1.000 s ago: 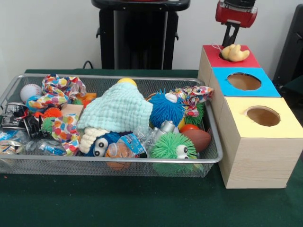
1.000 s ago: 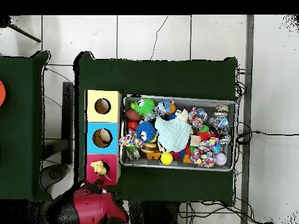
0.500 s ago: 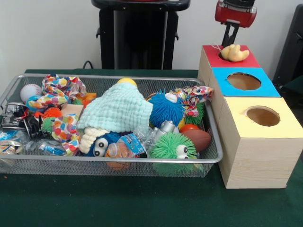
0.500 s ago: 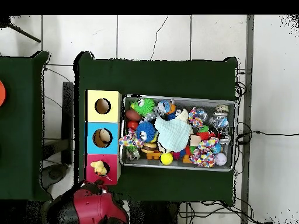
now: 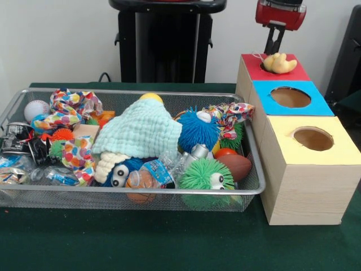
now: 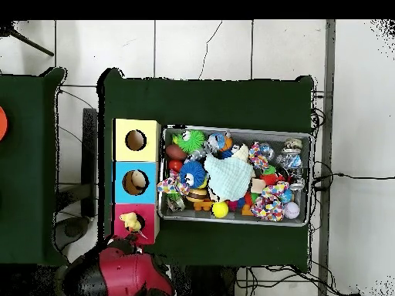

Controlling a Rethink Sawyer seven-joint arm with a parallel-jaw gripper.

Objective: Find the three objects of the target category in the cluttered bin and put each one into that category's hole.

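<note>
You've got the yellow plush duck lying on its side on the red box, sitting over that box's hole and not dropped through, gripper above and apart.

Arm cut off above

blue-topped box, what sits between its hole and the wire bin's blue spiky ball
In the front view, the colourful patterned cloth drapes beside the blue spiky ball, then comes the wire bin rim and the blue-topped box wall. Nothing else lies there.
</note>
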